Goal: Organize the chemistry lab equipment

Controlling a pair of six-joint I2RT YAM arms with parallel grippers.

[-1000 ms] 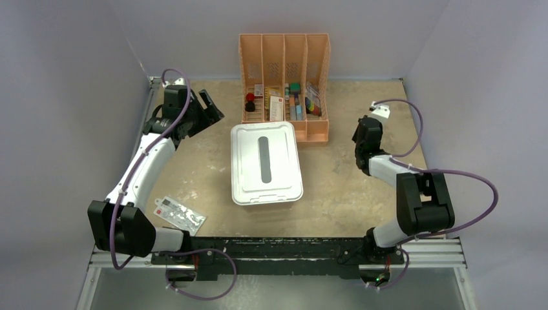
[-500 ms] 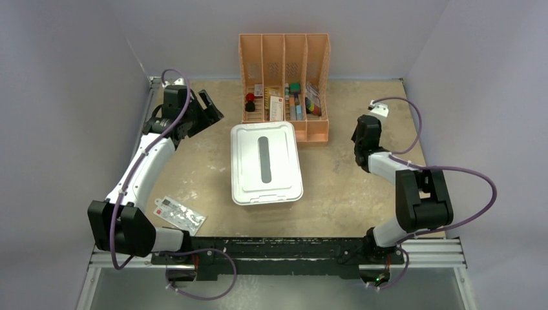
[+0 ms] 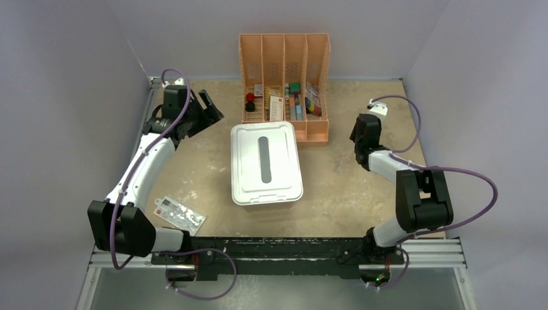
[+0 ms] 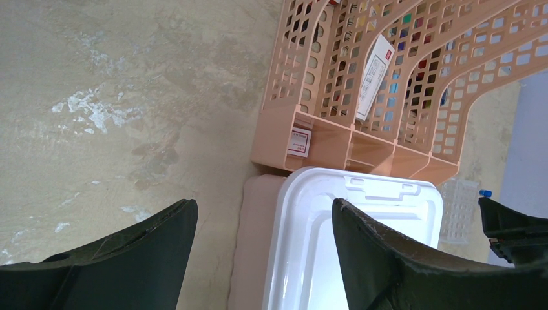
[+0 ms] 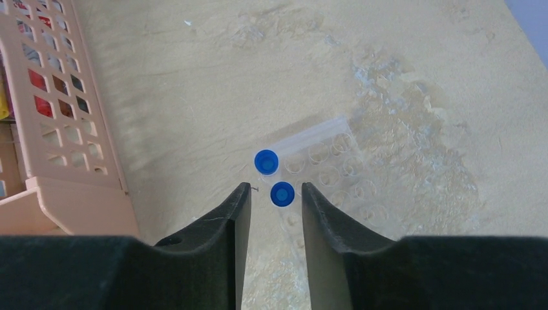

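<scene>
Two clear blue-capped tubes stand upright in a clear multi-well rack (image 5: 336, 174) on the table. One blue cap (image 5: 265, 162) is just beyond my right gripper (image 5: 276, 188). The other cap (image 5: 283, 194) sits between its fingertips with a small gap on each side, so the jaws are open and not gripping. In the top view my right gripper (image 3: 363, 132) points down at the table right of the organizer, and the rack is hidden under it. My left gripper (image 4: 265, 205) hangs open and empty near the white box's far left corner, shown from above (image 3: 210, 110).
A white lidded box (image 3: 266, 163) lies mid-table. A peach divided organizer (image 3: 284, 77) with small colourful items stands behind it. A flat red-and-white packet (image 3: 179, 214) lies near the left arm's base. The left wrist view shows the rack (image 4: 457, 210) beyond the box.
My right gripper's jaws have parted around the blue-capped tube, and its wrist has shifted slightly toward the far side. The left arm has not moved.
</scene>
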